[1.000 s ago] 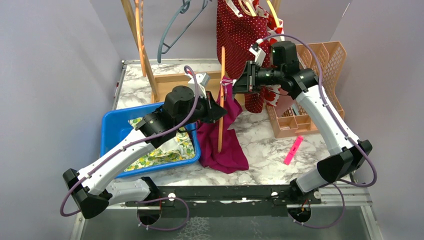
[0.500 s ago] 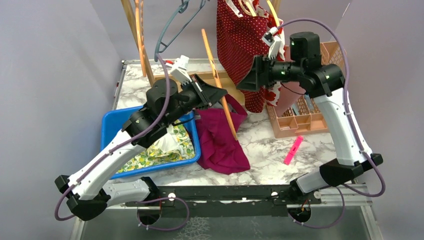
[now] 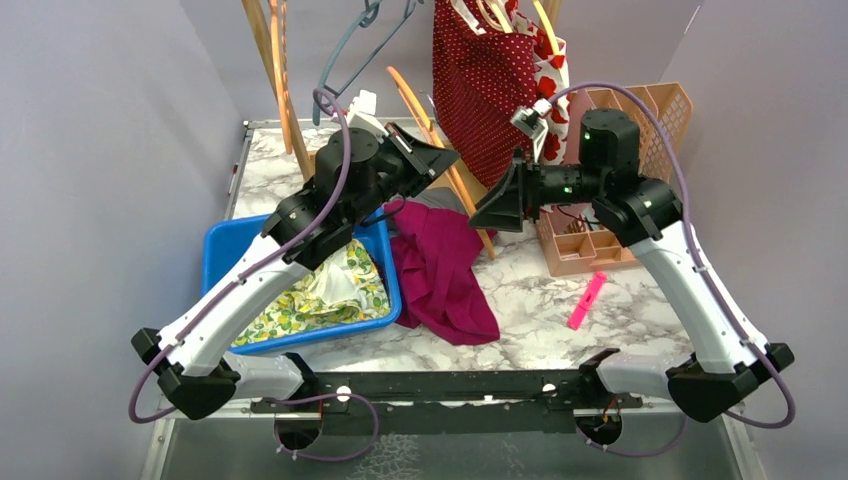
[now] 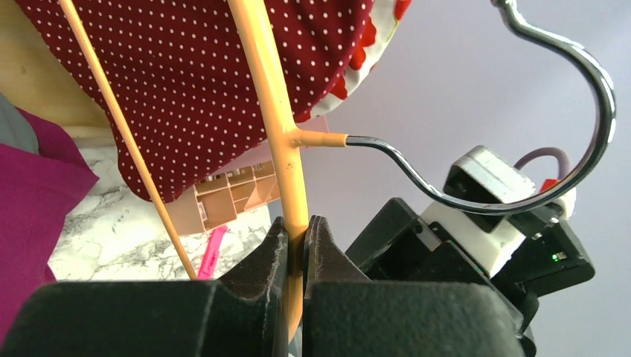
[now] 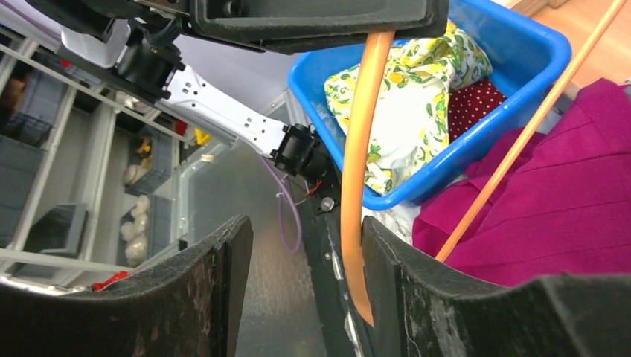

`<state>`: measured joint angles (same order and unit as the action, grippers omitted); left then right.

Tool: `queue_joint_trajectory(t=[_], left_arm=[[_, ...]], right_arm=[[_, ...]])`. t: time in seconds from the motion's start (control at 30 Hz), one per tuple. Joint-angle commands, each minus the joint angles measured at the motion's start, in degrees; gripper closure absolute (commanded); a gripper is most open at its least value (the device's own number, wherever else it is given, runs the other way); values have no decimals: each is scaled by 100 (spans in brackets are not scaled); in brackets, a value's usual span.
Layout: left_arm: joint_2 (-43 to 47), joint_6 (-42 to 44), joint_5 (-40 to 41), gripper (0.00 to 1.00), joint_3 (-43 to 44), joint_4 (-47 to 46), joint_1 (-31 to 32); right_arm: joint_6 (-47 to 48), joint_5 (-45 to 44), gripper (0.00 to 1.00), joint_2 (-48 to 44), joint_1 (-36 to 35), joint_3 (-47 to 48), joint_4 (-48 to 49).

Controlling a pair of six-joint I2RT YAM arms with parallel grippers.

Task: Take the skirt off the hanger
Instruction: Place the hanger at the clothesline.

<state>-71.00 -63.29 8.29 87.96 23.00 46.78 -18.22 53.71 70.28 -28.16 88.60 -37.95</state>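
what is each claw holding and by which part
Left claw grips the orange hanger on its frame, just below where the metal hook joins. Right claw stands open and holds nothing.

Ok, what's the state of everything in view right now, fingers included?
left fingers: shut on the orange hanger, holding it aloft.
right fingers: open, with the hanger's bar between them.
orange hanger: bare, nothing on it.
magenta skirt: off the hanger, heaped on the table.
blue bin: holds a floral cloth.
red dotted garment: hanging at the back.
grey hanger: hanging, empty.
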Motion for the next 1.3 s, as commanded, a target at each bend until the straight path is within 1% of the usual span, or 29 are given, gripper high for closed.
queue_joint_trajectory(t=[0.0, 0.1, 0.2, 0.27, 0.33, 0.5, 0.53, 0.6, 0.63, 0.67, 0.7, 0.73, 0.77, 0.87, 0.93, 0.97, 1.03, 1.2, 1.27], left_arm=[[-134, -350, -351, 100, 414, -73, -245], [-276, -511, -743, 100, 543, -78, -439], [-334, -536, -1031, 100, 621, -76, -560], [-323, -532, -1138, 100, 600, -77, -629], [-287, -575, -1215, 100, 553, -81, -696], [-253, -772, -1452, 100, 432, -235, -830], [-242, -815, -1513, 100, 399, -292, -870], [-209, -828, -1658, 100, 315, -457, -959], [-198, -750, -1750, 100, 268, -553, -1006], [-176, -602, -1772, 87, 258, -585, -1039], [-128, -420, -1710, 68, 250, -549, -1047], [-49, -222, -1580, 56, 223, -487, -1046], [58, -25, -1431, 49, 168, -427, -1048], [470, 294, -835, 37, -158, -246, -1053], [788, 438, -486, 15, -438, -178, -1055], [918, 486, -331, 10, -547, -111, -1057], [1131, 625, -115, 7, -700, 23, -1057], [1335, 1330, -10, 2, -736, 544, -1055], [1373, 1559, -49, 1, -757, 742, -1057]], right_arm=[[-264, 265, 43, 56, -75, -212, 613], [-166, 134, 48, -75, -75, -461, 631], [-199, 131, 60, -84, -72, -648, 661], [-284, -55, 68, -116, -75, -687, 660], [-462, -211, 69, -187, -73, -749, 817], [-836, -245, 69, -248, -75, -1013, 1518], [-891, -251, 72, -218, -71, -1037, 1610], [-1075, -284, 93, -131, -75, -1048, 1779], [-1151, -341, 98, -95, -75, -1007, 1812], [-1228, -463, 99, -90, -75, -958, 1846], [-1347, -689, 99, -111, -75, -917, 1849], [-1460, -954, 99, -156, -75, -882, 1820], [-1553, -1175, 99, -204, -71, -854, 1815], [-1773, -1250, 99, -164, -64, -704, 1938], [-1867, -1169, 99, 13, -67, -479, 1960], [-1857, -1247, 99, 142, -69, -283, 1816], [-1725, -1506, 99, 417, -71, 190, 1627], [-1565, -2218, 99, 1252, -70, 1427, 1296], [-1548, -2359, 99, 1656, -69, 1993, 1274]])
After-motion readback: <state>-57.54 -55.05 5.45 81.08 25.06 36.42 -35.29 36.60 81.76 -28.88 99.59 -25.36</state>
